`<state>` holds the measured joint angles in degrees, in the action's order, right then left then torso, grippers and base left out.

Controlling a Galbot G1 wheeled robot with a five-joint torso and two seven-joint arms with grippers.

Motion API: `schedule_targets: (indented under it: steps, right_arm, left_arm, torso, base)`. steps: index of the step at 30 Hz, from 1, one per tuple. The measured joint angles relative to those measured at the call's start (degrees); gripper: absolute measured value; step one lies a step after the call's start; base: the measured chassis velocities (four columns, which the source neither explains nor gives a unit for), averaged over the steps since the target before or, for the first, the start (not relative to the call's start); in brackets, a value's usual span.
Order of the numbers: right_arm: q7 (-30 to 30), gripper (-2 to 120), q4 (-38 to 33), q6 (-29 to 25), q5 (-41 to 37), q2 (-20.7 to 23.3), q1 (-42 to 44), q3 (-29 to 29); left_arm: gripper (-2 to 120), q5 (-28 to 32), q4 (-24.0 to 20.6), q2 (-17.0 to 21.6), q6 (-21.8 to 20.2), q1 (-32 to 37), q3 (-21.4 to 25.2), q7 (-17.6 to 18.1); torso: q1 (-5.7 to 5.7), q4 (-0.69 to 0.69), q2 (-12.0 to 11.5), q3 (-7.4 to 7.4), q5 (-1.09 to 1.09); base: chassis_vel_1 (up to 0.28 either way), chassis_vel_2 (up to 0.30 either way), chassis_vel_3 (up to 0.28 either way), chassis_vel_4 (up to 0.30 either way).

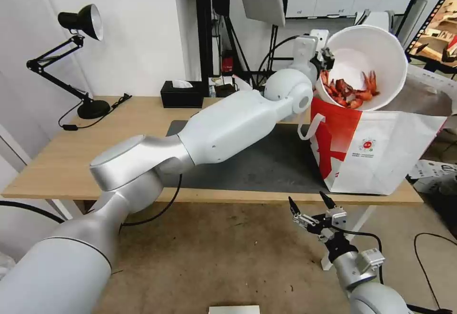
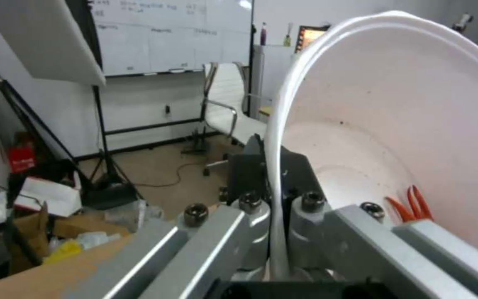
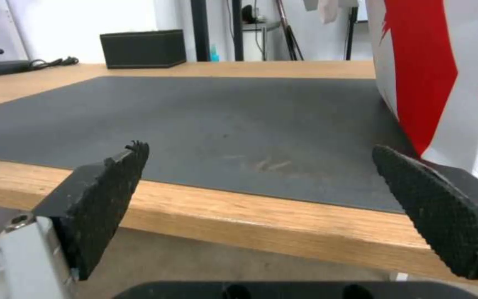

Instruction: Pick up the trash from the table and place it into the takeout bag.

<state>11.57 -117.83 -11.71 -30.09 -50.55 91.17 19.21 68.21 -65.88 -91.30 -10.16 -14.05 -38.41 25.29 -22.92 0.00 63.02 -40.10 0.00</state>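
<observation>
The long light-wood table [image 1: 57, 166] carries a large dark grey mat [image 1: 266, 161], bare across its middle, and at the table's right end stands the boxy red-and-white takeout bag [image 1: 376, 147], its silver lining showing at the open top and 1 white loop handle [image 1: 309, 126] hanging on the side toward the mat. The robot's left arm [image 1: 223, 128] stretches diagonally over the mat and hides part of it on the way to the bag. Above the bag's mouth the white bowl [image 1: 366, 62] is tipped steeply on its side, opening toward the robot, with red crayfish shells [image 1: 350, 90] gathered at its lower rim just over the bag's edge. The left gripper [image 1: 326, 59] has its jaws clamped on the bowl's rim, 1 finger inside and 1 outside, as the left wrist view shows at [image 2: 275, 207]. At the back of the table a black tissue box [image 1: 182, 94] sits near the mat's far edge, and a black desk lamp [image 1: 76, 57] stands well apart at the left end. The right gripper [image 1: 312, 204] is just in front of the table's front edge, jaws spread wide with nothing between them.
</observation>
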Motion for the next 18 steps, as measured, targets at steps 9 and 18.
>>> schedule_targets:
  steps: [9, 18]
  right_arm:
    - [0.0, 100, 0.0, 0.0, 0.0, 0.0, 0.0, 0.0]
    - [0.0, 100, 0.0, 0.0, 0.0, 0.0, 0.0, 0.0]
  left_arm:
    - [0, 2.1, -1.32, 0.03, -1.56, 1.33, -2.28, -0.87]
    - [0, 2.18, -1.85, 0.03, -1.56, 2.46, -4.47, -1.23]
  torso:
    - [0.0, 0.0, 0.0, 0.0, 0.0]
    - [0.0, 0.0, 0.0, 0.0, 0.0]
  base:
    - [0.0, 0.0, 0.0, 0.0]
    - [0.0, 0.0, 0.0, 0.0]
